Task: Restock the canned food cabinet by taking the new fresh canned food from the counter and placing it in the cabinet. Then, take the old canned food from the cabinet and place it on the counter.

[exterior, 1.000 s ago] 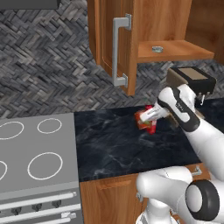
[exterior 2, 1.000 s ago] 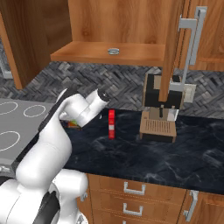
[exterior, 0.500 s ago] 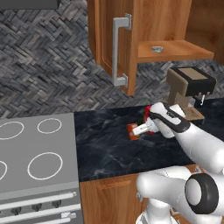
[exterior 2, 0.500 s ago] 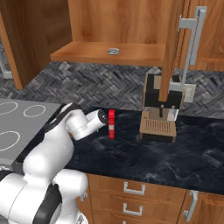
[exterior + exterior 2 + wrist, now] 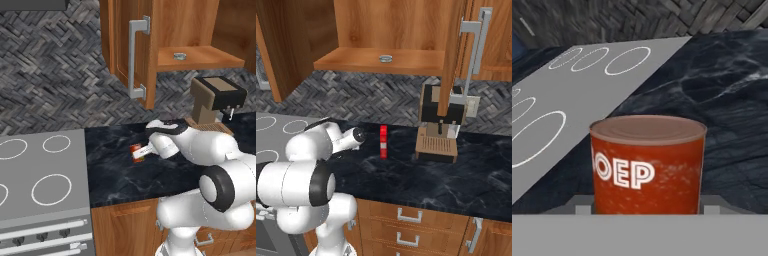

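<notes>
The old canned food (image 5: pixel 135 152), an orange-red can with a pale top, sits between the fingers of my gripper (image 5: pixel 141 151), which is shut on it low over the black counter (image 5: pixel 115 175), near the stove's edge. In the hand view the can (image 5: pixel 647 165) stands close up with white letters on it, and my gripper (image 5: pixel 647 202) holds its lower part. The new flat silver tin (image 5: pixel 179 56) lies on the shelf of the open wooden cabinet (image 5: pixel 200 57); the tin (image 5: pixel 386 58) also shows from the right. My gripper (image 5: pixel 359 134) points left.
A grey stove (image 5: pixel 40 180) with white rings lies left of the counter. A red carton (image 5: pixel 383 141) stands on the counter by a coffee machine (image 5: pixel 440 125). The open cabinet door (image 5: pixel 125 50) with its bar handle hangs above the counter.
The arm has swung left and down, carrying the can away from the coffee machine toward the stove side of the counter. The tin on the shelf has stayed put.
</notes>
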### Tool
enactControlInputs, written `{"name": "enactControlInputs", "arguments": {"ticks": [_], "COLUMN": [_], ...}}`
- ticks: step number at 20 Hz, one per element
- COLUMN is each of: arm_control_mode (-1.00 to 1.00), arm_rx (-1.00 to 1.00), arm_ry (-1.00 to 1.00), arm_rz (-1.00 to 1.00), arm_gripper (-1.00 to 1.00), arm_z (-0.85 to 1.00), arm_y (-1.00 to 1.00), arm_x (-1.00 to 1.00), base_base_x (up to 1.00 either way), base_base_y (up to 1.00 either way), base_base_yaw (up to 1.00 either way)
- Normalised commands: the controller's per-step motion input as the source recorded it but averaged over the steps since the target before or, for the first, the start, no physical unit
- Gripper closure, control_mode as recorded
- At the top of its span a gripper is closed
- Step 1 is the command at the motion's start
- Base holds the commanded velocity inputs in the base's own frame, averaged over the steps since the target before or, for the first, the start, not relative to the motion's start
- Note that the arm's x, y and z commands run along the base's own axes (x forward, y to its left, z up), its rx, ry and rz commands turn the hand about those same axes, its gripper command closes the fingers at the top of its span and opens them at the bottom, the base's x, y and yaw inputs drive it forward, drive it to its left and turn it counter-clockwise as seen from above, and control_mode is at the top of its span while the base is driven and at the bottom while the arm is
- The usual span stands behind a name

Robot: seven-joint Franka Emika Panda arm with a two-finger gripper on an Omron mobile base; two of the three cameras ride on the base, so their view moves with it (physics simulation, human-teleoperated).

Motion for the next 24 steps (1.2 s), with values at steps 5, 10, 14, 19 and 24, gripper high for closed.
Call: {"name": "enactControlInputs", "arguments": {"ticks": [5, 10, 14, 19, 24], "arm_control_mode": [-1.0, -1.0, -1.0, -1.0, -1.0], "arm_rx": [-0.02, -0.01, -0.03, 0.0, 0.0], "arm_ry": [-0.14, -0.15, -0.11, -0.04, 0.0], "arm_rz": [0.06, 0.06, 0.04, 0.01, 0.0], "arm_gripper": [1.0, 1.0, 1.0, -1.0, -1.0], "arm_z": [-0.46, -0.18, -0.35, -0.14, 0.01], "arm_y": [0.05, 0.0, 0.0, 0.0, 0.0], "arm_x": [0.07, 0.0, 0.0, 0.0, 0.0], "base_base_x": [0.0, 0.0, 0.0, 0.0, 0.0], "base_base_y": [0.0, 0.0, 0.0, 0.0, 0.0], "base_base_yaw": [0.0, 0.0, 0.0, 0.0, 0.0]}}
